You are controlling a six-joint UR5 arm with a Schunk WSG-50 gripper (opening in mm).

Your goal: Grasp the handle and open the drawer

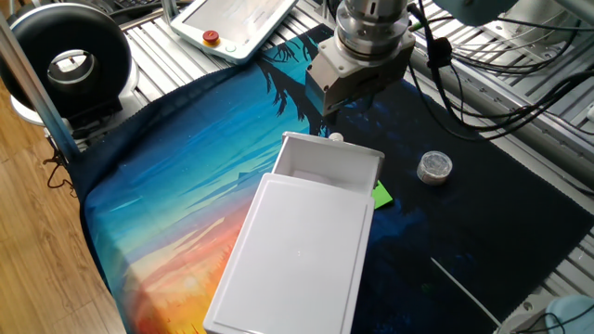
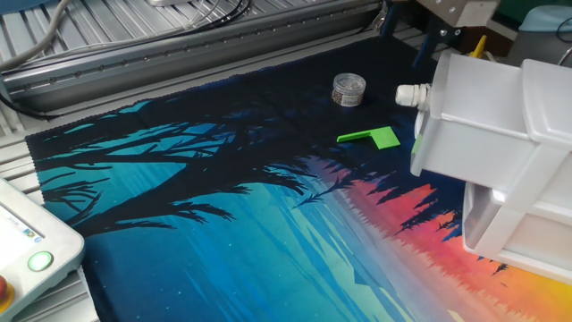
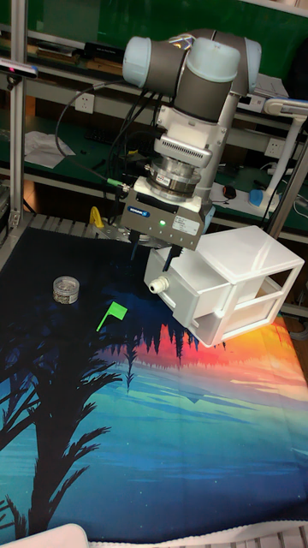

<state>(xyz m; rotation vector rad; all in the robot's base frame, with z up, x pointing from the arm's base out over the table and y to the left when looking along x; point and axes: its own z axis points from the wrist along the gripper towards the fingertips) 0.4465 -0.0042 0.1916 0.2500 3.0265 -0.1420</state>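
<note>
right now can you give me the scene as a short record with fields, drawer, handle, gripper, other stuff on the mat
drawer: white tray pulled partway out of the two-tier white drawer unit, inside looks empty
handle: small white knob on the drawer's front wall, nothing gripping it
gripper: raised above and just behind the handle, apart from it; jaws read as open with nothing between them
green piece: flat on the mat beside the drawer
clear jar: round, standing on the dark part of the mat, apart from the drawer unit
surface: printed cloth mat with tree silhouettes
</note>
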